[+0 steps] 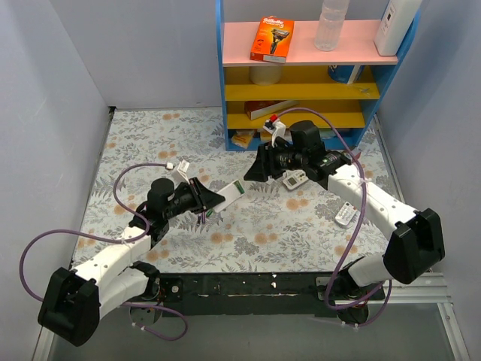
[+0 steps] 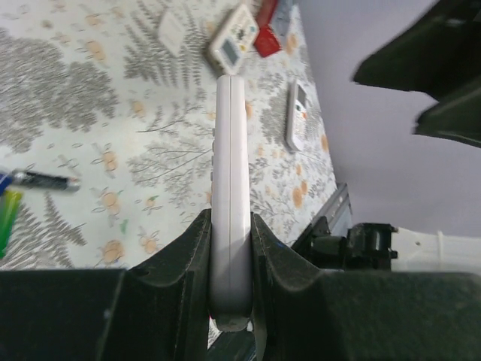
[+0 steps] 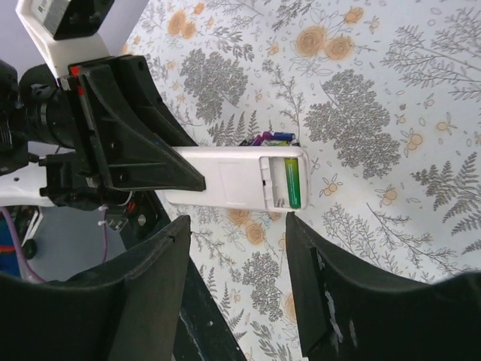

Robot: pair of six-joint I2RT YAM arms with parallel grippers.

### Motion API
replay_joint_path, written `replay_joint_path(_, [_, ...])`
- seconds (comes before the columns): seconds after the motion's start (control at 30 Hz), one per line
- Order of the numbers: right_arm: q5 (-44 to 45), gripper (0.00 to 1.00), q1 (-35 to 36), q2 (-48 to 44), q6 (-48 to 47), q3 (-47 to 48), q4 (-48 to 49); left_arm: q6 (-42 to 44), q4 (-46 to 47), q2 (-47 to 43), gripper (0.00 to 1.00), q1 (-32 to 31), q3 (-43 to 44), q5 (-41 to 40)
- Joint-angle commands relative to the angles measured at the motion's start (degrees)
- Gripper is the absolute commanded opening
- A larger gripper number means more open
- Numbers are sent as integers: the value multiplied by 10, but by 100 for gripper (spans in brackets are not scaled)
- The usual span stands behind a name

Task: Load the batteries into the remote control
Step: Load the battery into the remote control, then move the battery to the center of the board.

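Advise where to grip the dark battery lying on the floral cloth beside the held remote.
Take the dark battery mid-barrel, coming straight down with the open right end effector, straddling its thin width. It lies flat on the cloth, long sides exposed; a green battery crowds one end.

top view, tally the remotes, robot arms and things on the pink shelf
remotes: 3 (remote control, screen remote, white remote)
robot arms: 2 (left arm, right arm)
on the pink shelf: 3 (orange box, clear bottle, white object)
total: 8
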Motion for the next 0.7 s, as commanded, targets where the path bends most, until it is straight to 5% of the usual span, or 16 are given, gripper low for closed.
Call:
replay_joint_path(0.0, [77,61,23,-18,-23,29,-26,4,-98,-50,0,6,-9,-120])
replay_joint_path(0.37, [219,56,169,115,-4,48,-36,-4,-372,-245,0,11,53,-463])
replay_joint_path(0.67, [325,55,251,262,-13,173,-52,11,-459,-341,0,10,93,-524])
